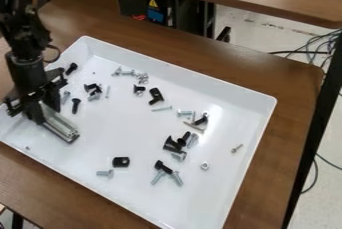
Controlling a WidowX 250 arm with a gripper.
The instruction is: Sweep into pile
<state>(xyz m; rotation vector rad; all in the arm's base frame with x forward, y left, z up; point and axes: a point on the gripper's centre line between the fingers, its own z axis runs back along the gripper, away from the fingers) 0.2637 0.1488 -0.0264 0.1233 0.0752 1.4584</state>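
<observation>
Camera view: jaws of gripper (44, 109) clamped on silver bar (61, 126), over tray (127, 128) near its left edge, bar slanting down toward lower edge. Black screw (75, 105) just beside. Bolts (176, 178), nut (205, 165), black block (121, 162) scattered across tray. Tray on table (294, 93).

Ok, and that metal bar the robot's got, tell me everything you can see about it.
The bar is straight, silvery and metallic-looking, with grooves along its length and darker patches at its free end. The gripper's fingers close on its other end, at the left side of the white tray. It slants towards the camera; whether it touches the tray floor I can't tell.
</observation>
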